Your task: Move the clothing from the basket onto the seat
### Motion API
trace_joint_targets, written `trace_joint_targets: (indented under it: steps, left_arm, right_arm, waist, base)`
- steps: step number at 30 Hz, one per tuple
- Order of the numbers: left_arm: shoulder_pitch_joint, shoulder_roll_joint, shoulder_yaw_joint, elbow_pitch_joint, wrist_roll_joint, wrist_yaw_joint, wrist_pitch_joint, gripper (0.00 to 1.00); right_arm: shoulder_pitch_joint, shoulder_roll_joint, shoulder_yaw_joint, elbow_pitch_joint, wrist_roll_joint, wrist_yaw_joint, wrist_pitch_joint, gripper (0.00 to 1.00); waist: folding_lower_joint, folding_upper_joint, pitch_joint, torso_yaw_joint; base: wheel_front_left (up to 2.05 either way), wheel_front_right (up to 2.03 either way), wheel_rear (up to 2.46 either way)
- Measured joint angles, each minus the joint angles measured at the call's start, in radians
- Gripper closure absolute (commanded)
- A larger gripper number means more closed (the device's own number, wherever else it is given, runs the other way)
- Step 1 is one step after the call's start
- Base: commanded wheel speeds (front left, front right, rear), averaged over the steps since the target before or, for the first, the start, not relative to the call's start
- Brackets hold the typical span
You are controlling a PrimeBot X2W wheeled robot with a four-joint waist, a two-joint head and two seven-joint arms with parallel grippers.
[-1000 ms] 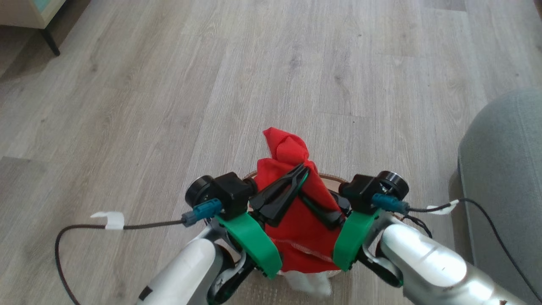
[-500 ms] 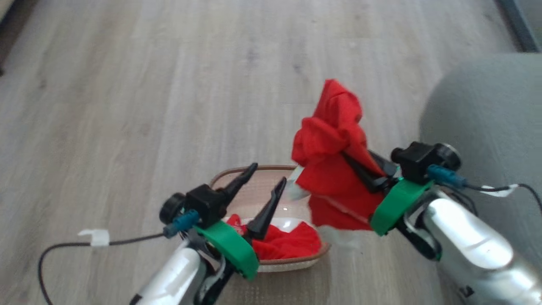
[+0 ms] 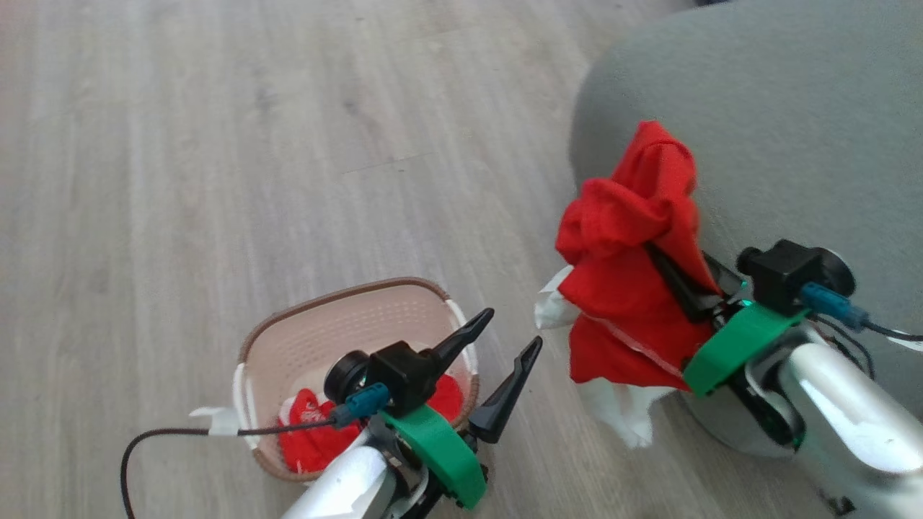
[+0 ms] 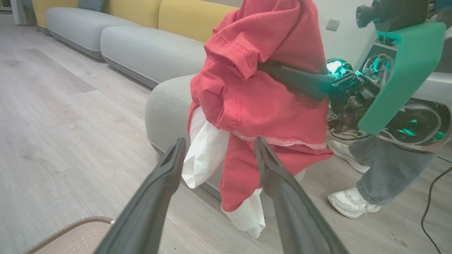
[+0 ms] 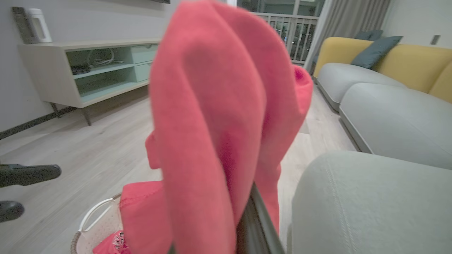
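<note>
In the head view, our right gripper (image 3: pixel 660 259) sits at about 3 o'clock, its jaws clenched on a bright red garment (image 3: pixel 627 238). The cloth is bunched over the dark fingers and hangs off them in the air, with a white part (image 3: pixel 620 407) trailing below. The garment is at the rounded corner of the grey seat (image 3: pixel 779 130), which takes up the frame from 12 to 3 o'clock. We cannot tell whether the hanging cloth brushes the seat's side or only hangs in front of it.

Our left gripper (image 3: pixel 513 328) is at 6 o'clock, jaws spread wide and grasping nothing, its fingers pointing toward 1 o'clock at the held garment. Just beside it, at 7 o'clock, the cream perforated basket (image 3: pixel 346 295) stands on the wood floor (image 3: pixel 216 144). A second red garment with white lettering (image 3: pixel 310 432) lies in the basket's bottom.

In the left wrist view, a person's legs in jeans and white trainers (image 4: pixel 353 204) stand at 4 o'clock, beyond the seat. In the right wrist view, a grey sofa with yellow backs (image 5: pixel 388 116) lies at 2 o'clock.
</note>
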Motion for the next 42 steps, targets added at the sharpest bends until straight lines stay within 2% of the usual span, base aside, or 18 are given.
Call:
trace_joint_targets:
  steps: [7, 15, 18, 22, 24, 32, 35, 40, 42]
  left_arm:
    - [0.002, -0.004, 0.000, 0.001, 0.000, -0.008, 0.000, 0.00]
    - [0.001, -0.005, 0.000, 0.008, 0.012, -0.008, 0.000, 0.00]
    - [-0.008, -0.005, 0.007, 0.010, 0.019, -0.008, 0.000, 0.00]
    - [-0.071, 0.007, 0.023, 0.029, 0.046, -0.008, -0.001, 0.00]
    - [-0.090, 0.010, 0.030, 0.029, 0.046, -0.008, -0.001, 0.00]
    - [-0.190, 0.040, 0.131, 0.034, 0.067, -0.008, -0.001, 0.00]
    - [-0.194, 0.057, 0.142, 0.031, 0.072, -0.008, -0.001, 0.00]
    - [-0.199, 0.081, 0.172, -0.005, 0.091, -0.008, -0.001, 0.00]
    - [-0.214, 0.092, 0.189, -0.041, 0.099, -0.008, -0.002, 0.00]
  right_arm:
    - [0.037, -0.017, -0.064, -0.023, -0.007, 0.000, 0.000, 1.00]
    - [0.057, -0.012, -0.138, -0.026, -0.018, 0.000, 0.000, 1.00]
    - [0.032, 0.033, -0.209, -0.006, -0.026, 0.000, 0.000, 1.00]
    - [-0.129, 0.105, -0.274, 0.037, -0.055, 0.000, 0.000, 1.00]
    - [-0.185, 0.111, -0.294, 0.050, -0.074, 0.000, 0.000, 1.00]
    - [-0.609, 0.098, -0.555, 0.256, -0.138, 0.000, 0.000, 1.00]
    - [-0.764, 0.065, -0.674, 0.332, -0.189, 0.000, 0.000, 1.00]
    - [-0.983, -0.038, -0.870, 0.436, -0.275, 0.000, 0.012, 1.00]
    - [-1.048, -0.086, -0.953, 0.496, -0.351, 0.000, 0.037, 1.00]
  waist:
    - [0.0000, 0.0000, 0.012, -0.072]
    - [0.0000, 0.0000, 0.063, -0.066]
    - [0.0000, 0.0000, 0.110, -0.058]
    - [0.0002, 0.0000, 0.198, -0.041]
    - [0.0002, 0.0000, 0.223, -0.034]
    - [0.0004, -0.0001, 0.446, 0.034]
    - [0.0005, -0.0002, 0.532, 0.059]
    - [0.0003, -0.0002, 0.653, 0.099]
    - [0.0002, -0.0002, 0.713, 0.119]
  base:
    - [0.00, 0.00, 0.00]
    - [0.00, 0.00, 0.00]
    - [0.00, 0.00, 0.00]
    - [0.00, 0.00, 0.00]
    - [0.00, 0.00, 0.00]
    - [0.00, 0.00, 0.00]
    - [0.00, 0.00, 0.00]
    - [0.00, 0.00, 0.00]
    - [0.00, 0.00, 0.00]
